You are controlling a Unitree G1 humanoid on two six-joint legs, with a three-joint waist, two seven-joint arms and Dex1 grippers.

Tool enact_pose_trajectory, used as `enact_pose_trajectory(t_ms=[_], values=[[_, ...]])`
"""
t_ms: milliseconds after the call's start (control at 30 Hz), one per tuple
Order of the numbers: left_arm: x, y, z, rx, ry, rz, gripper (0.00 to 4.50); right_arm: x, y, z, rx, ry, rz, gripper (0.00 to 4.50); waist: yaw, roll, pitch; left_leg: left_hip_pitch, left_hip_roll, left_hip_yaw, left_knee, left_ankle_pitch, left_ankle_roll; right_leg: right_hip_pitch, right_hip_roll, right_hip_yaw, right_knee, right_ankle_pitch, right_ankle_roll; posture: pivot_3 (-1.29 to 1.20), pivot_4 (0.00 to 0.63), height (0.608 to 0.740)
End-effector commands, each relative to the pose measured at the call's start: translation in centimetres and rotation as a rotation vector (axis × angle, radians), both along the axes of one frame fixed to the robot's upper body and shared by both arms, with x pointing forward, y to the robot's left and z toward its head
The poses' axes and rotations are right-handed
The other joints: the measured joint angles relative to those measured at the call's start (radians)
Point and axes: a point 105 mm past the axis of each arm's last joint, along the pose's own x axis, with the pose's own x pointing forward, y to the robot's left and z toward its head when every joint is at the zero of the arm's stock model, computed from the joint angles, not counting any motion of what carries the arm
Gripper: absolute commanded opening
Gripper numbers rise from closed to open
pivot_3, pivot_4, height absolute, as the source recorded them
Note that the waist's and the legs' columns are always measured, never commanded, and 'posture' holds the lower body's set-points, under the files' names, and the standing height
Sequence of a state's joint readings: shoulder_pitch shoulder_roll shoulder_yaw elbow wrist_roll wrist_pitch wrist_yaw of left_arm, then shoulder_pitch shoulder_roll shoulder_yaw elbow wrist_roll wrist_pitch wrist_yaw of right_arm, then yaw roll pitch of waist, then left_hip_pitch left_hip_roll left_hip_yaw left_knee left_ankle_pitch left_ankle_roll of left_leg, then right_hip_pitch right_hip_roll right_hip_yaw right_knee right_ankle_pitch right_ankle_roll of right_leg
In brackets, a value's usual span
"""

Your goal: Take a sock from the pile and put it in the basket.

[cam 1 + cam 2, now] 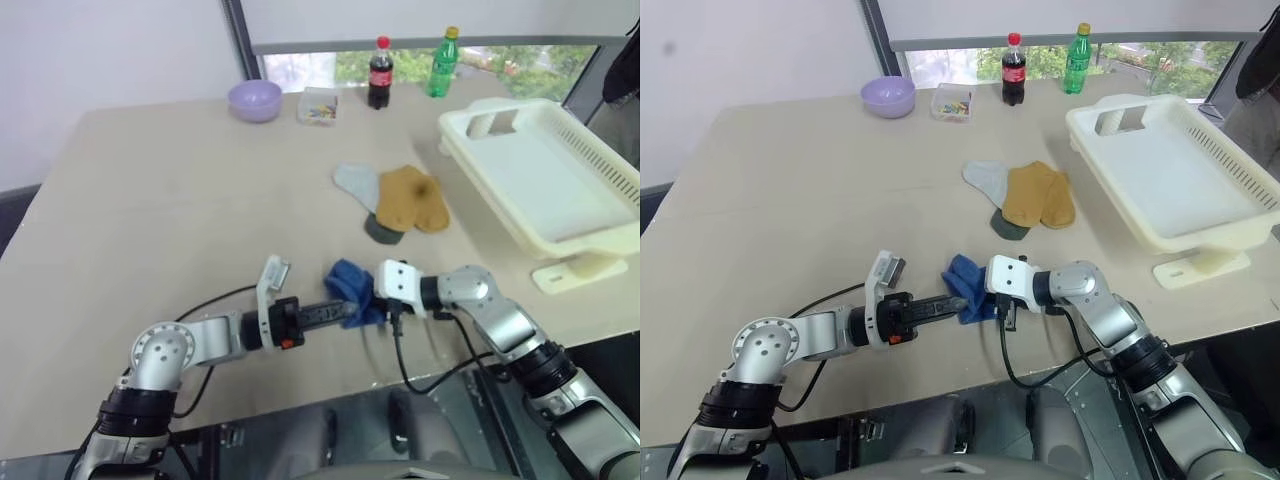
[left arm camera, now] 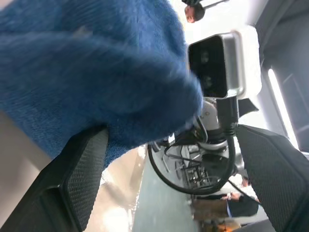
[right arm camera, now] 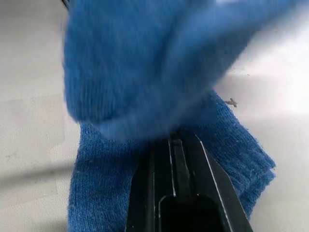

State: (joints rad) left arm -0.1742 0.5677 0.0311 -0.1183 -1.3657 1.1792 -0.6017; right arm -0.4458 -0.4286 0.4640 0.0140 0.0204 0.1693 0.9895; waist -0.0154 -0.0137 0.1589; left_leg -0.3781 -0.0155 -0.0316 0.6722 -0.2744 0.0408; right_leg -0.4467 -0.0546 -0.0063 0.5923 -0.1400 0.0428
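Silver-grey jointed arms with black cuffs, white wrist camera blocks, looping black cables, textured black pincer fingers (image 2: 79,181).

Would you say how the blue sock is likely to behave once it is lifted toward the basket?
The blue sock looks soft and knitted, bunched at the right gripper, so it probably droops. Likely light; the fuzzy knit probably won't slip.

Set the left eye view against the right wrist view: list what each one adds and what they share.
Left eye view adds: the cream-white slotted plastic basket, the pile of mustard, grey-blue and dark socks beside it, a lilac bowl, two bottles, and the open left gripper by the sock. Right wrist view adds: the black fingers pressed together in the knit folds. Shared: the royal blue sock, pinched by the shut right gripper, and the beige tabletop.
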Motion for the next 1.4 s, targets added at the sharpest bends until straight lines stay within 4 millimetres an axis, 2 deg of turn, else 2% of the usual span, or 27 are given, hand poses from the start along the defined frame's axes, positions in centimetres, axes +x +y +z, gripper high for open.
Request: enact_pose_trajectory(t_ms=[33, 167, 400, 700, 933, 1167, 1300, 1400], values=[[0.4, 1.2, 0.0, 0.043, -0.040, 0.005, 4.46, 0.3, -1.0, -0.7, -0.044, 0.003, -0.037, 0.00, 0.000, 0.000, 0.000, 0.000, 0.000, 0.000, 0.000, 0.000, 0.000, 0.000, 0.000, 0.000, 0.000, 0.000, 0.000, 0.00, 0.150, 0.732], [1.4, 3.3, 0.0, 0.096, -0.072, 0.055, 4.46, 0.1, -0.9, -0.9, -0.046, 0.007, -0.037, 0.00, 0.000, 0.000, 0.001, 0.000, 0.000, 0.000, 0.000, 0.000, 0.000, 0.000, 0.000, 0.000, 0.000, 0.000, 0.000, 0.00, 0.150, 0.732], [2.9, 4.3, 0.6, 0.099, -0.125, 0.093, 4.46, 0.2, -0.7, -1.1, -0.051, 0.006, -0.029, 0.00, 0.000, -0.001, 0.001, 0.000, 0.000, 0.000, 0.000, 0.000, 0.000, 0.000, 0.000, 0.000, 0.000, 0.000, 0.000, 0.00, 0.150, 0.732], [1.3, 2.8, 1.4, -0.024, -0.082, 0.008, 4.46, 0.0, -0.9, -1.3, -0.062, 0.009, -0.025, 0.00, 0.000, -0.002, 0.002, 0.000, 0.000, 0.000, 0.000, 0.000, 0.000, 0.000, 0.000, 0.000, 0.000, 0.000, 0.000, 0.00, 0.150, 0.732], [-0.6, 4.2, 2.0, -0.025, -0.048, -0.041, 4.46, -0.1, -0.9, -1.5, -0.067, 0.012, -0.028, 0.00, -0.001, -0.002, 0.002, 0.000, 0.000, 0.000, 0.000, 0.000, 0.000, -0.001, 0.000, 0.000, 0.000, 0.000, 0.000, 0.00, 0.150, 0.732], [-0.5, 5.2, 1.3, 0.004, -0.035, -0.006, 4.46, -0.2, -0.7, -1.7, -0.068, 0.013, -0.024, 0.00, -0.001, -0.003, 0.002, 0.000, 0.001, 0.000, 0.000, 0.000, 0.000, -0.001, 0.000, 0.000, 0.000, 0.000, 0.000, 0.00, 0.150, 0.732], [-0.2, 4.8, 1.4, -0.021, -0.051, 0.006, 4.46, -0.1, -0.7, -1.8, -0.070, 0.012, -0.023, 0.00, 0.000, -0.003, 0.002, 0.000, 0.001, 0.000, 0.000, 0.000, 0.000, 0.000, 0.000, 0.000, 0.000, 0.000, 0.000, 0.00, 0.150, 0.732], [0.3, 4.3, 2.4, -0.070, -0.069, 0.013, 4.46, -0.2, -0.8, -1.9, -0.074, 0.012, -0.023, 0.00, 0.000, -0.003, 0.002, 0.000, 0.001, 0.000, 0.000, 0.000, 0.000, 0.000, 0.000, 0.000, 0.000, 0.000, 0.000, 0.00, 0.150, 0.732]])
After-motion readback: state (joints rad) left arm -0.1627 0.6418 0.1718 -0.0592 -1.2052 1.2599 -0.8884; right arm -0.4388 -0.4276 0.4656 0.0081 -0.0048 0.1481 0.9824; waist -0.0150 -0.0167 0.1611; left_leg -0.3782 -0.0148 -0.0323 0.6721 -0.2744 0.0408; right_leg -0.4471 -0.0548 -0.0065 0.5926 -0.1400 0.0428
